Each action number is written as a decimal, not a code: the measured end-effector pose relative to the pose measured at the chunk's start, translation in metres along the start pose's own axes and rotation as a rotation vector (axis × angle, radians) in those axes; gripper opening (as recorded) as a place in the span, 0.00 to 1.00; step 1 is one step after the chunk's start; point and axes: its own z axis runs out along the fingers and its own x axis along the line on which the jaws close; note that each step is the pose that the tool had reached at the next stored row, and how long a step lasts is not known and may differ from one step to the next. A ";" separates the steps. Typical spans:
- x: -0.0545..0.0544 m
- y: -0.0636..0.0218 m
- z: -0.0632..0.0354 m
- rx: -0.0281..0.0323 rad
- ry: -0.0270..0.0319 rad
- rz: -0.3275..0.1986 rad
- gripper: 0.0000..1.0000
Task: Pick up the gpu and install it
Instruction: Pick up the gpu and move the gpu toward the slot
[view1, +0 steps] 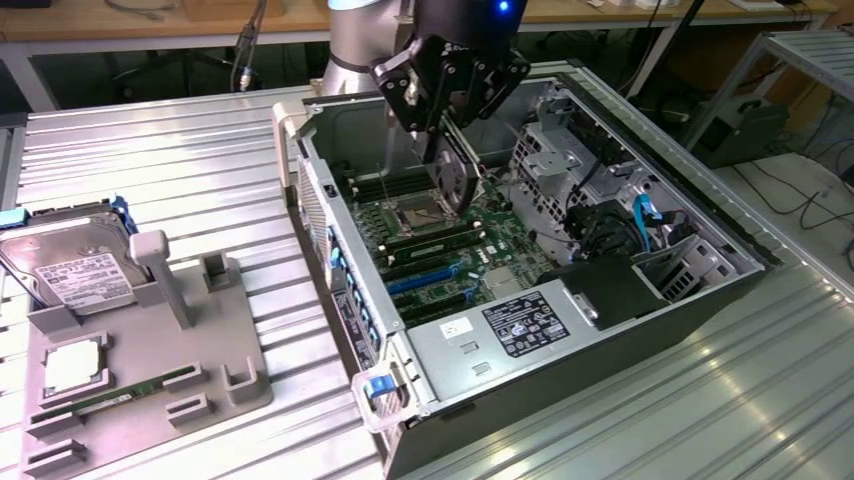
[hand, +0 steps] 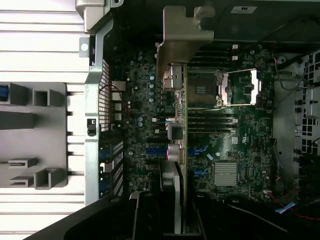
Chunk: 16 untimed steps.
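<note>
Gpu (view1: 458, 168) (hand: 179, 142) is hanging edge-down inside the open computer case (view1: 747, 262), above the motherboard (view1: 497, 238) (hand: 145, 100) and close beside the CPU socket (view1: 422, 212) (hand: 220, 90). The gripper (view1: 445, 140) (hand: 175, 202) is clamping the card by its upper edge, its jaws partly closed with the board pinched between them. In the wrist view the card is showing edge-on, with its silver end bracket (hand: 182, 45) pointing toward the case's plain side wall. I cannot tell whether the card's lower edge is touching the motherboard or a slot.

The case is lying on its side, open face up, on the ribbed metal table (view1: 160, 150), taking up the middle and reaching toward the table's edge on the exterior view's right. A grey holder tray (view1: 200, 345) (hand: 30, 120) is sitting near the table's edge on the exterior view's left, just beside the case. It is carrying a silver hard drive (view1: 80, 275) and a slim green memory stick (view1: 123, 390).
</note>
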 end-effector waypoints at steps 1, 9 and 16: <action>-0.002 0.0000 0.0000 0.0001 0.0001 0.000 0.28; -0.011 -0.0001 0.0004 0.0002 0.0001 0.000 0.28; -0.017 -0.0002 0.0006 0.0005 0.0001 0.000 0.28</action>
